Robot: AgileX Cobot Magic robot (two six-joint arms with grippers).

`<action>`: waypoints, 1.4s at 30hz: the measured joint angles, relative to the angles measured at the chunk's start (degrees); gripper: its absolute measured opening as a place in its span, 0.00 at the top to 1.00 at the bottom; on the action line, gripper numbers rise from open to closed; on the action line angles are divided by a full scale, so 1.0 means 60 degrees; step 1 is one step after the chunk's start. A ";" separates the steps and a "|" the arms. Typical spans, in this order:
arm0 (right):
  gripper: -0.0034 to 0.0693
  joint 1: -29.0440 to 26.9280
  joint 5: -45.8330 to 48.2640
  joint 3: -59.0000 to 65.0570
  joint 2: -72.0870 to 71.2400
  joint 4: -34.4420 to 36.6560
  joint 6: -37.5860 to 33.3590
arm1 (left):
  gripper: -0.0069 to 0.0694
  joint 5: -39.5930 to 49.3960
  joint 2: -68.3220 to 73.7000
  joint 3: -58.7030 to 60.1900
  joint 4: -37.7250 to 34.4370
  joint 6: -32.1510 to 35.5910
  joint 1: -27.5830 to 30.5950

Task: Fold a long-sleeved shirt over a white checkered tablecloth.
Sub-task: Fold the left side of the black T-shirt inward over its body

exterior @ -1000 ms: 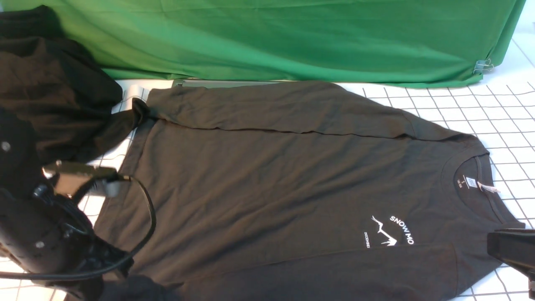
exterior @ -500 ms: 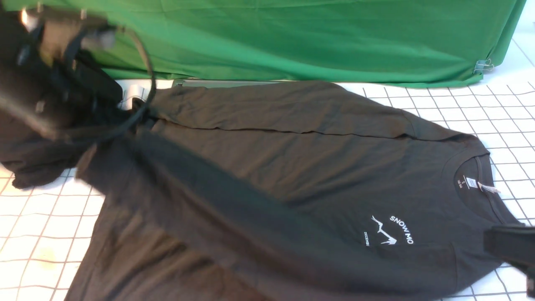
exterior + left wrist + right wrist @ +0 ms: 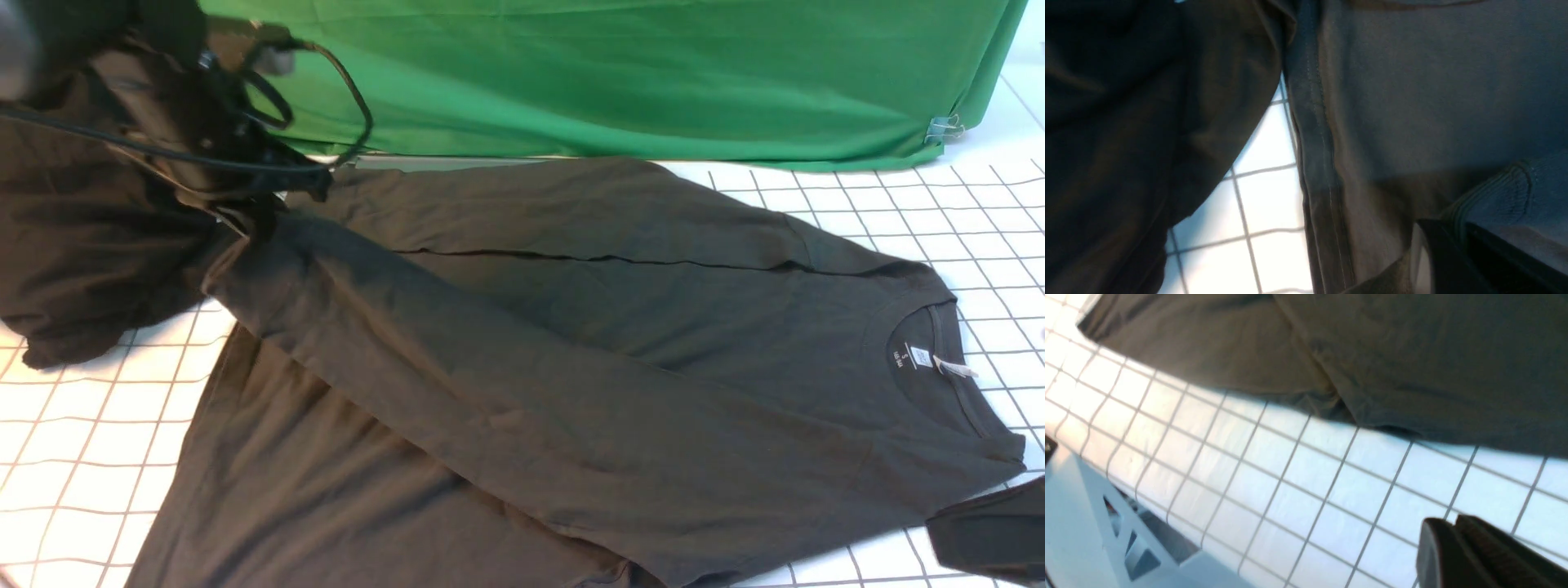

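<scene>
You're in a staged robot lab: beyond your left claw [image 3: 253, 214] hangs a plain green cloth backdrop [image 3: 620, 73] fastened with a metal binder clip [image 3: 943, 128], and a white grid-checked tablecloth [image 3: 939, 204] spreads beneath the claw.

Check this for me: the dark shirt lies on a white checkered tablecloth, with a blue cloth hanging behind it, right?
Not blue: the front view shows the cloth behind is green. The dark shirt does lie on the white checkered tablecloth.

Shirt [image 3: 571, 351] on tablecloth [image 3: 939, 204]; heap [image 3: 73, 269] seemingly left.
</scene>
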 joint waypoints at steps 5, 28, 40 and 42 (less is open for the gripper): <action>0.90 0.1100 -0.0218 -0.0043 0.1078 -0.0201 0.0040 | 0.89 -0.0009 0.0641 -0.0093 0.0782 -0.0368 0.0000; 0.47 0.4323 -0.6042 -0.0050 0.7041 -0.2534 0.1882 | 0.89 -0.0916 0.0774 -0.0111 0.1177 -0.1220 0.0240; 0.82 0.4323 -0.6825 -0.0141 0.7474 -0.2536 0.2017 | 0.89 -0.1001 0.0774 -0.0128 0.0984 -0.1231 0.0240; 0.87 0.4323 -0.6750 -0.0141 0.7459 -0.2545 0.2017 | 0.89 -0.0986 0.0774 -0.0128 0.0972 -0.1231 0.0240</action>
